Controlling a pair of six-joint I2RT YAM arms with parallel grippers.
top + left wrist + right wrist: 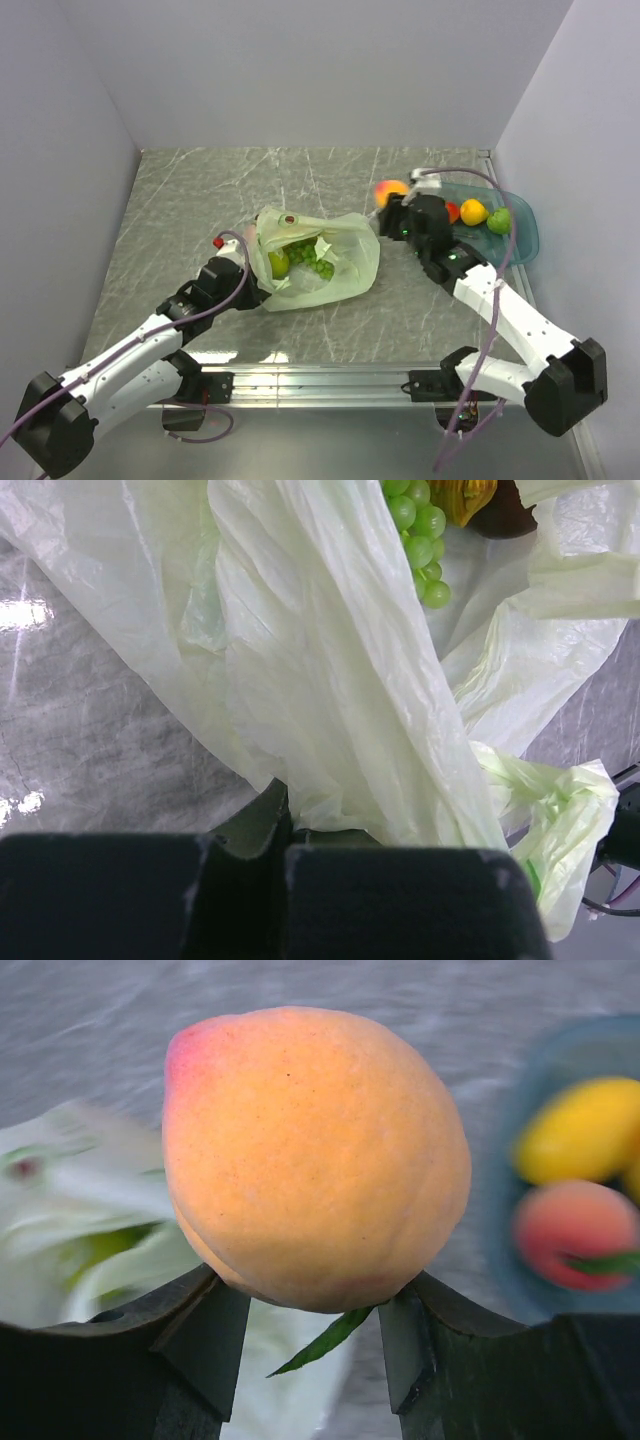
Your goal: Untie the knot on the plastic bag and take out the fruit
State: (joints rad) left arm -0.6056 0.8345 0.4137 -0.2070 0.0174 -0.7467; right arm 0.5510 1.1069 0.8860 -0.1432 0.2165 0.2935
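The pale green plastic bag (335, 265) lies in the middle of the table with its mouth open. Green grapes (310, 256) show inside it, also in the left wrist view (420, 530), next to a yellow-green fruit (279, 263). My left gripper (258, 285) is at the bag's left edge and shut on a fold of the bag (330, 680). A crumpled handle bunch (560, 820) hangs at the right; I see no tied knot. My right gripper (393, 205) is shut on an orange peach (315, 1155), held between the bag and the tray.
A blue tray (527, 240) stands at the right and holds a yellow mango (473, 211), a green fruit (498, 220) and a red fruit (452, 212). The tray (500, 1150) shows blurred behind the peach. Walls close in the table on three sides.
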